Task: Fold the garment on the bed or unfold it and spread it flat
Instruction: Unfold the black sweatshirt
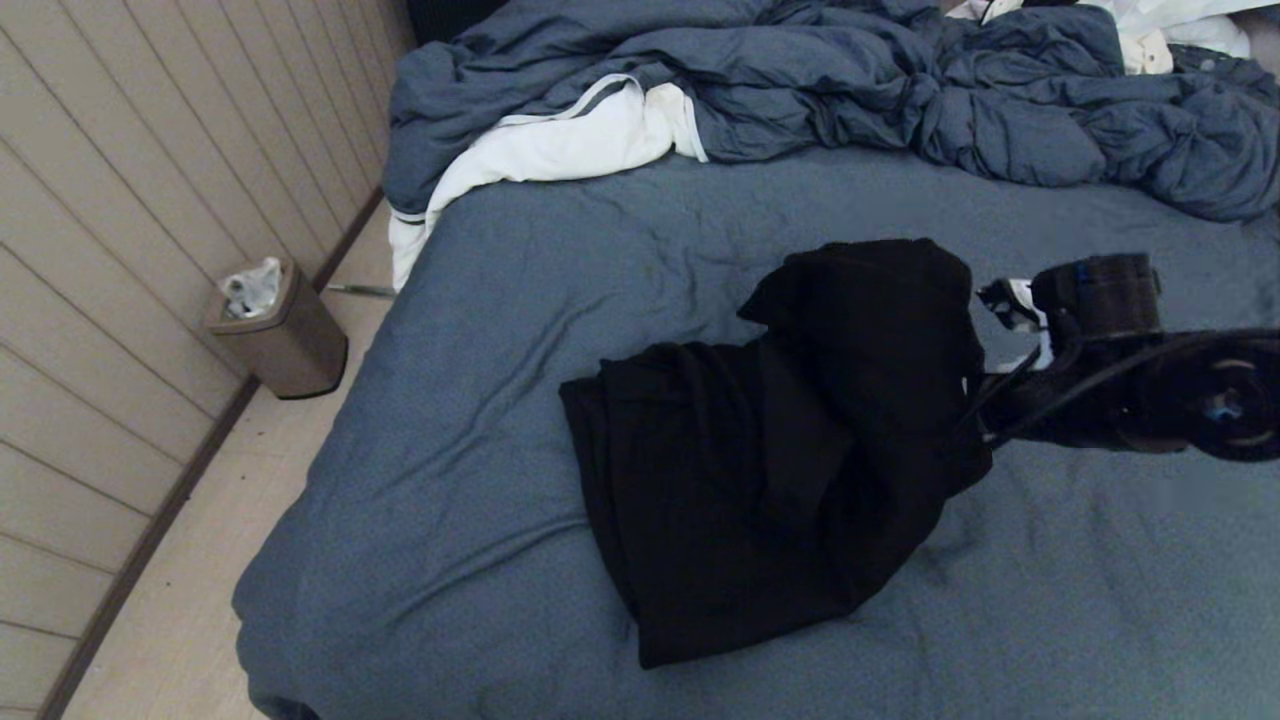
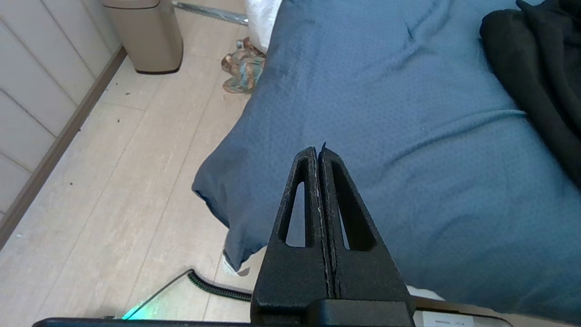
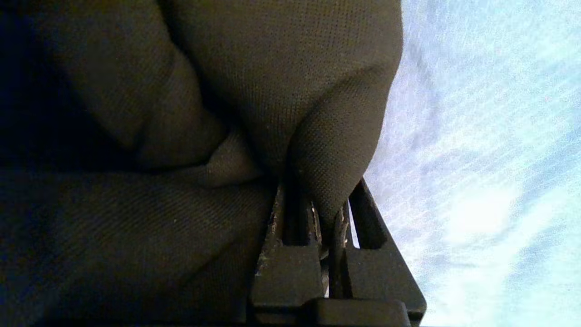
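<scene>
Clamped on a fold of black cloth, the right gripper (image 3: pixel 329 218) held one side of the garment (image 1: pixel 780 450) lifted above the bed (image 1: pixel 480 480), near its middle; the garment's other end lay bunched on the slate-blue sheet. Behind it a rumpled duvet (image 1: pixel 850 90) covered the far end. Off the bed's near corner, the left gripper (image 2: pixel 318 156) hung idle, fingers pressed together.

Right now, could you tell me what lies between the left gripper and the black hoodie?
Only bare blue sheet: in the left wrist view, the shut left gripper and the hoodie are separated by the bed alone.
</scene>
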`<state>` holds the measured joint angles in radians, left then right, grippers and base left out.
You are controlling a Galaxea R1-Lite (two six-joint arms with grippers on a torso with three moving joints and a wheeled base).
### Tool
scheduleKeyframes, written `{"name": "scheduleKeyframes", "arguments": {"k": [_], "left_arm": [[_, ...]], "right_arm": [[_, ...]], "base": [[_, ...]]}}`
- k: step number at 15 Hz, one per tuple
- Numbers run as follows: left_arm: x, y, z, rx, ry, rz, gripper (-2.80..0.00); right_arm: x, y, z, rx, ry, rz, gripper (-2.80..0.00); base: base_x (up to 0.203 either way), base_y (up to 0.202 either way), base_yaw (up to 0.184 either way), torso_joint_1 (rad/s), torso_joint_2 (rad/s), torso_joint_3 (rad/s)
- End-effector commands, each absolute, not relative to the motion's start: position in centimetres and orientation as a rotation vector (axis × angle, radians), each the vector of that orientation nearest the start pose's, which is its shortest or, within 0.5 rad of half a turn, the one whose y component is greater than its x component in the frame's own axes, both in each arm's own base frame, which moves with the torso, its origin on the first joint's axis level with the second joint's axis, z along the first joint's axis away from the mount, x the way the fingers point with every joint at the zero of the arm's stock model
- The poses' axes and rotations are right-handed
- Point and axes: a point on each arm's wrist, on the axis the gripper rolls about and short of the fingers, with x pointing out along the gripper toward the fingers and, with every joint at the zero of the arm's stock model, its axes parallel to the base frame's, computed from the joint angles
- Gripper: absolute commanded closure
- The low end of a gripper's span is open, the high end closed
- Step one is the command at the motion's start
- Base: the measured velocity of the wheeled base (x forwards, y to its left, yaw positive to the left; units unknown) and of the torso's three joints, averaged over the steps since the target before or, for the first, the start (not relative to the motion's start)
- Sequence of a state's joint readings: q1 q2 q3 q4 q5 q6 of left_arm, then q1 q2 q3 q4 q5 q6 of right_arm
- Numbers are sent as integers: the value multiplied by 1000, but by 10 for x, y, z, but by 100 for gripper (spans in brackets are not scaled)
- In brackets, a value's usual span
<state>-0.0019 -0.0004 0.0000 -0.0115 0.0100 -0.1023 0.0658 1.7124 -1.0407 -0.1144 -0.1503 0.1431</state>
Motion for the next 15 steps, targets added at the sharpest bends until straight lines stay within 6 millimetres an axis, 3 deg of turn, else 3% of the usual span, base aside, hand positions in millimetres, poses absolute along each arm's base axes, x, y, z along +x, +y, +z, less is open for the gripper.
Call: {"name": "scheduleKeyframes", "arguments": {"k": [1, 4, 5, 6, 12, 15], "left_arm": [[-23, 0, 77, -103, -12, 9, 0], [-23, 0, 77, -103, -13, 9, 0], [-23, 0, 77, -103, -13, 9, 0], [-23, 0, 77, -103, -13, 9, 0], [-23, 0, 77, -103, -13, 9, 0], [-23, 0, 77, -103, -11, 9, 0]], "right_arm": [[298, -3, 191, 131, 489, -130, 0], [287, -32, 183, 254, 498, -44, 0], [284, -38, 177, 276, 515, -41, -127], [281, -41, 172, 287, 532, -46, -280], [263, -63, 175, 320, 482, -16, -280], [240, -69, 198, 325, 394, 16, -280]], "base": [[0, 0, 0, 0, 0, 0], [0, 0, 0, 0, 0, 0], [0, 0, 0, 0, 0, 0], [0, 0, 0, 0, 0, 0], [0, 0, 0, 0, 0, 0], [0, 0, 0, 0, 0, 0]]}}
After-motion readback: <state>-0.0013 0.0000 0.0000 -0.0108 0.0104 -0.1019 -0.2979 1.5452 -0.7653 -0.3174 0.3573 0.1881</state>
